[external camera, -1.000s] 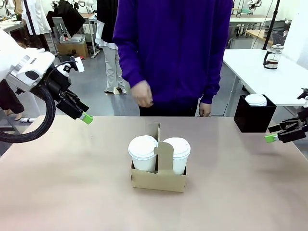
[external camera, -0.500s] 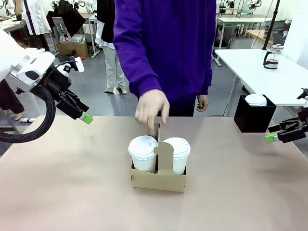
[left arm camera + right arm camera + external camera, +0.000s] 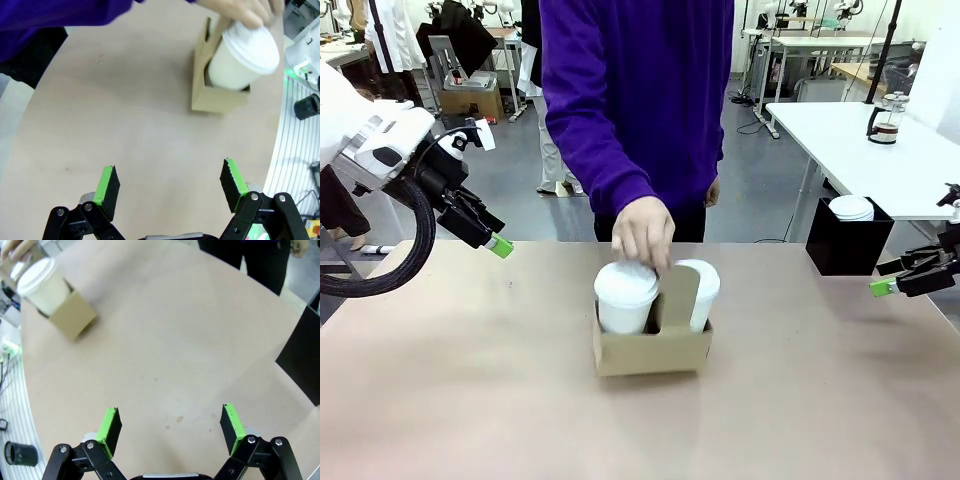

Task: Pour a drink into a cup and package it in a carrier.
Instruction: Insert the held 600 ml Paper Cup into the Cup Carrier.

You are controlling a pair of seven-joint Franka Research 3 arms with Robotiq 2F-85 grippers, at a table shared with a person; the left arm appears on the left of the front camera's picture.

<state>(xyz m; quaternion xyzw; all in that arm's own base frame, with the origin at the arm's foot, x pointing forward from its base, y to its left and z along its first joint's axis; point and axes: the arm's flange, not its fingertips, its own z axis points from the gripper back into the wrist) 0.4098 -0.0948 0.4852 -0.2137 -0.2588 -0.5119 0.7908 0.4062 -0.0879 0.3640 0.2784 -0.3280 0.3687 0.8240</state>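
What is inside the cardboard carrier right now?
Two lidded white cups stand in the carrier, one each side of its handle tab. The person's hand grips the tab. The lids hide any drink.

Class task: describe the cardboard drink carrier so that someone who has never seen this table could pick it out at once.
Start at the tan table; near its middle, below the person's hand, stands the carrier. It is a low brown cardboard box holding two lidded white cups, unlike the black box at the far right edge.

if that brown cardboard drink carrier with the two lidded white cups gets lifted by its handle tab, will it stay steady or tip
The brown cardboard drink carrier probably flexes: it is thin card. Two tall white paper cups rise well above its walls, so it looks top-heavy and may tilt. The person's hand is gripping its handle tab.
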